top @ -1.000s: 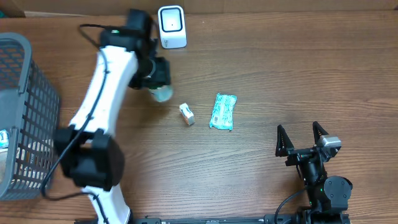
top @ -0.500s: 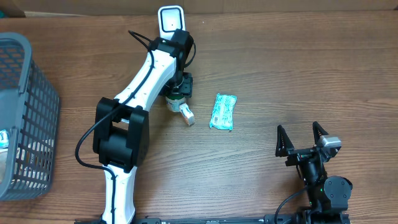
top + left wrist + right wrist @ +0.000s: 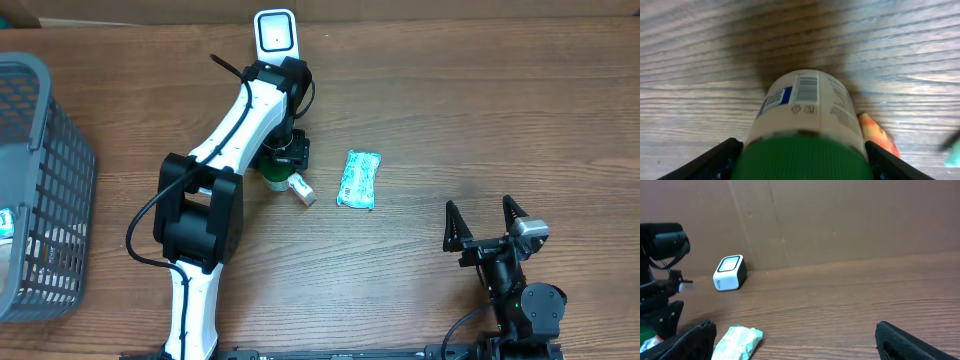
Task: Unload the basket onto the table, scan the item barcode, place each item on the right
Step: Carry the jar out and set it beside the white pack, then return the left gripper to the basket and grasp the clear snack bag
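Observation:
A white bottle [image 3: 807, 110] with a green cap [image 3: 272, 178] shows its barcode [image 3: 807, 87] in the left wrist view. My left gripper [image 3: 280, 165] points down at the table, and its fingers [image 3: 720, 160] are opening to let go of the cap. The bottle's far end meets the wood. The white scanner [image 3: 276, 32] stands at the back, behind the left arm, and also appears in the right wrist view [image 3: 730, 272]. My right gripper [image 3: 487, 225] rests at the front right, open and holding nothing.
A small white and orange box [image 3: 300, 188] lies just right of the bottle. A teal packet [image 3: 360, 178] lies further right. A grey basket [image 3: 40, 180] stands at the left edge. A cardboard wall [image 3: 840, 220] backs the table.
The left arm swung right from the scanner's left side, bringing the bottle down beside the small box. In the last half second the bottle shifted a little and its green cap came into overhead view.

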`<state>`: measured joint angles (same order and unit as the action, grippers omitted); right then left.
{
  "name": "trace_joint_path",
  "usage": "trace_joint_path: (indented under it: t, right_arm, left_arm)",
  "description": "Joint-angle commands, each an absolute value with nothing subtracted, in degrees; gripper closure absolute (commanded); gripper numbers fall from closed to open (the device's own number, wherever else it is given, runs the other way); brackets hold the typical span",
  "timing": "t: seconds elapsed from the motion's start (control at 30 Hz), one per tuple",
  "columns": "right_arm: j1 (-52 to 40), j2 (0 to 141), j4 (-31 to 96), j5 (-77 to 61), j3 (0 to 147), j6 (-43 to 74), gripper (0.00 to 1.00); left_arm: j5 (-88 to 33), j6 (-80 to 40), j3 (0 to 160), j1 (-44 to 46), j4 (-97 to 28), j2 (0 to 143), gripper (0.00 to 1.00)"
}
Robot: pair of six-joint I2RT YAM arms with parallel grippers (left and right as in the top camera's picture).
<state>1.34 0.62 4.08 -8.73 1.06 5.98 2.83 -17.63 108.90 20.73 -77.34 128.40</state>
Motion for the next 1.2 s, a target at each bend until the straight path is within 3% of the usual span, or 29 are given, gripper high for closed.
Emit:
trace_joint_path:
  t: [0.0,0.23,0.5,0.7,0.87,1.17]
  right_arm:
    - [1.0,0.2,3.8,-8.4,0.4,6.0,0.00]
    - [1.0,0.2,3.8,-8.4,0.4,6.0,0.00]
    - [1.0,0.2,3.8,-8.4,0.4,6.0,0.00]
    - [1.0,0.2,3.8,-8.4,0.4,6.0,0.00]
    - [1.0,0.2,3.8,-8.4,0.4,6.0,0.00]
    - [1.0,0.2,3.8,-8.4,0.4,6.0,0.00]
  left_arm:
    - [3.2,-16.7,118.1,20.1,-79.6,124.9,0.21]
    - [3.8,-18.3,130.0,17.1,-84.9,109.8,0.16]
    - [6.4,-25.9,130.0,-7.0,-91.4,92.4,0.11]
    - [6.4,-28.7,129.5,-28.9,-93.2,90.6,0.00]
    - [2.1,-31.0,127.9,-43.1,-92.1,92.6,0.00]
    - [4.9,-30.9,115.5,-50.0,-87.0,96.7,0.01]
